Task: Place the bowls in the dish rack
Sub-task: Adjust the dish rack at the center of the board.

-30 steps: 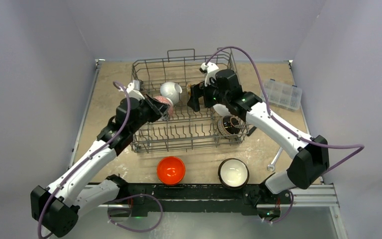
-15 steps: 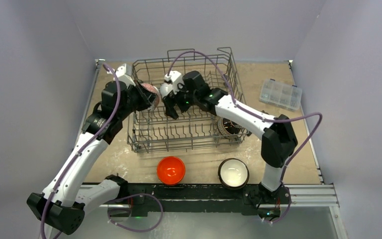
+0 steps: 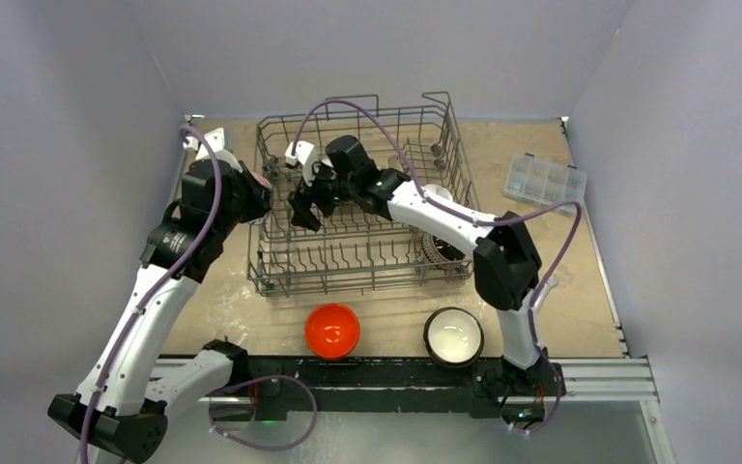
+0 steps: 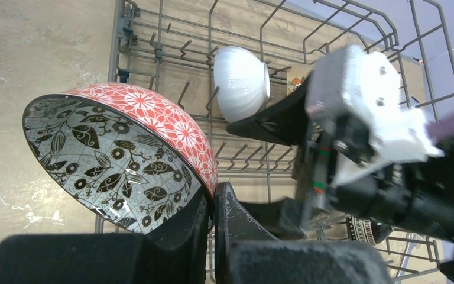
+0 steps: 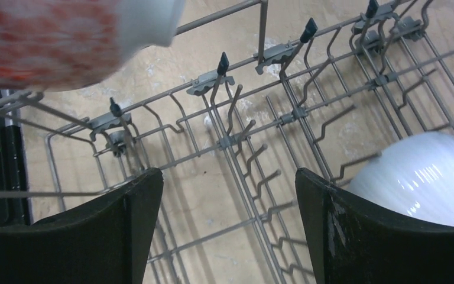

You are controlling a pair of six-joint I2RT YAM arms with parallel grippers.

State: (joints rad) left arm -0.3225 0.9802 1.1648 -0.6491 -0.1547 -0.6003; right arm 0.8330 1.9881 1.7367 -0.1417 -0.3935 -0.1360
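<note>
Left hand [image 4: 214, 204]: fingers pressed together on the rim of the red-patterned bowl [image 4: 124, 154], one finger inside and one outside. The bowl is held tilted, with its leaf-printed inside turned toward the wrist camera and its floral outside turned away. From the top view, this hand [image 3: 256, 188] sits at the left rim of the dish rack [image 3: 348, 287], toward the far corner. The bowl hangs over that rim, partly above the bare desk [image 3: 580, 290]. It is not resting on any tine, as far as the left wrist view shows. Right hand [image 5: 227, 183]: just right of the left hand and inside the rack's left half. Its fingers are spread wide with nothing between them, only tines and wire floor beneath. A blurred red-patterned surface shows at the upper left of the right wrist view, above the left finger. White bowl [image 5: 431, 177]: in the rack, just beside the right finger of the right hand, lying on its side among the tines. In the left wrist view it sits beyond the held bowl. Dark patterned bowl [image 3: 440, 246]: in the rack's near right corner, well to the right of both hands, partly hidden by the right arm. On the desk, nearer than the rack and well apart from both hands, are the orange bowl [image 3: 332, 330] and, to its right, the dark bowl with cream inside [image 3: 453, 335], both upright. Clear compartment box [image 3: 546, 182]: on the desk, right of the rack.
</note>
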